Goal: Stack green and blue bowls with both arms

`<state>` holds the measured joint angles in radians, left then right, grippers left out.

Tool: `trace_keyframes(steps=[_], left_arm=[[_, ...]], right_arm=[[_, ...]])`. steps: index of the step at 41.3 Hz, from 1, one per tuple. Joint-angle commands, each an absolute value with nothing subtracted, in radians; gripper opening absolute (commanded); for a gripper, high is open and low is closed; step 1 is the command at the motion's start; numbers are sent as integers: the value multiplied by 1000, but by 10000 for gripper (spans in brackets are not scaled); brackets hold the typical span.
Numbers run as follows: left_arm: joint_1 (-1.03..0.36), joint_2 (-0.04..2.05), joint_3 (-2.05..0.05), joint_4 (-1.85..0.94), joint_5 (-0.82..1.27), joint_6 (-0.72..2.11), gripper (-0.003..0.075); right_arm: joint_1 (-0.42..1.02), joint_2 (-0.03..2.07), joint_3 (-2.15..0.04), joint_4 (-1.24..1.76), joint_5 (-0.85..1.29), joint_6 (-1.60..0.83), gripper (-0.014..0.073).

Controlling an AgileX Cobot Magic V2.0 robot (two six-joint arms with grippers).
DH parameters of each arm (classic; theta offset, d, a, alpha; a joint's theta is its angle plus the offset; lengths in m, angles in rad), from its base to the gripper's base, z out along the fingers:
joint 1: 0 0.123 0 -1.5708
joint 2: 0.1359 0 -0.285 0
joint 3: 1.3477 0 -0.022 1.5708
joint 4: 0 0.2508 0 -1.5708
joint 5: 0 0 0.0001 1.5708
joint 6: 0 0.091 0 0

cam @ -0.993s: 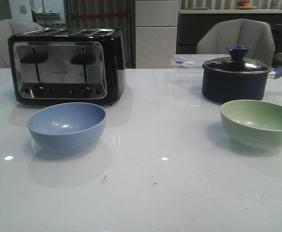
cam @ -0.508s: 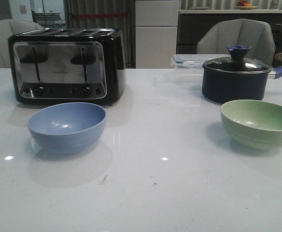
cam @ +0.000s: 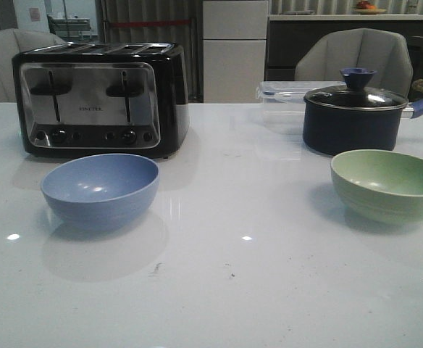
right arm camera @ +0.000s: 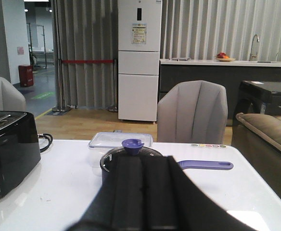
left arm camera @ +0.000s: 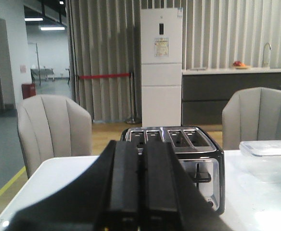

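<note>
Both grippers, left [left arm camera: 140,192] and right [right arm camera: 145,202], have fingers nearly together. Matte periwinkle blue bowl [cam: 100,190] sits before the toaster [cam: 99,98], sage green bowl [cam: 389,185] near the navy pot [cam: 353,116], well apart on the glossy white table [cam: 233,290].

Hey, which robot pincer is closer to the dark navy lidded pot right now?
Right. The right pincer sits nearly shut directly before the dark navy lidded pot; the left pincer, also nearly shut, faces the black-and-steel toaster, the pot barely at that view's edge.

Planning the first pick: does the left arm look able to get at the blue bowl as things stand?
Probably yes. The blue bowl sits alone on open table in front of the toaster, apart from it, nothing over its rim. The left tool is nearly shut and would need opening.
</note>
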<state>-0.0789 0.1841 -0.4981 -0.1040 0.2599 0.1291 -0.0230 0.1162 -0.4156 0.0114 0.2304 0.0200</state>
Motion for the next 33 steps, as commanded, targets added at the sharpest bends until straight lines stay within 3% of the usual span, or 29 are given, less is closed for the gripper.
trace_keyframes(steps=[1, 10, 27, 31, 33], left_arm=[[-82, 303, -636, -109, 314, 127, 97], [-82, 490, -722, -109, 428, 127, 97], [-82, 699, -716, -109, 553, 127, 97], [-82, 738, -716, -109, 562, 127, 103], [-82, 753, -716, -109, 562, 127, 122]], right_arm=[[-26, 223, -546, 0, 236, 23, 55], [-26, 423, -678, 0, 414, 22, 55], [-26, 723, -679, 0, 487, 22, 55], [-26, 779, -679, 0, 498, 22, 80], [-26, 811, -679, 0, 506, 22, 139]])
